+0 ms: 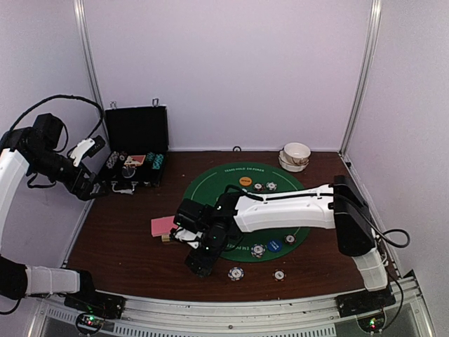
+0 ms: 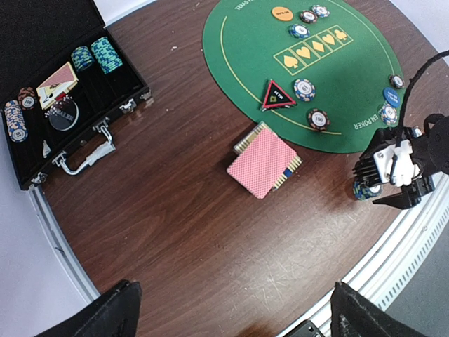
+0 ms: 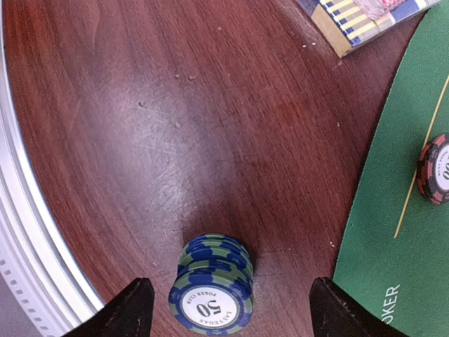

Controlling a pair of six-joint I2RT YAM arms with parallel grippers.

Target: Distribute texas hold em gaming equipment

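Card deck point(image 3: 351, 24) cropped at top; red chip point(image 3: 436, 168) at right.

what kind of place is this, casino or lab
Probably a robot lab test cell: plain white walls and metal frame posts box in one table, and two robot arms are mounted at its near edge. A green poker mat lies on it.

pink-backed card deck point(image 2: 263, 163) lies on the bare table point(image 2: 175, 210), just off the green mat point(image 2: 365, 77). triangular marker point(image 2: 277, 95) sits on the mat beside a striped chip point(image 2: 304, 89). open black case point(image 2: 42, 35) at the far left corner, chips inside. right gripper point(image 2: 382, 184) hangs over a blue chip stack point(image 2: 361, 191) by the near edge.
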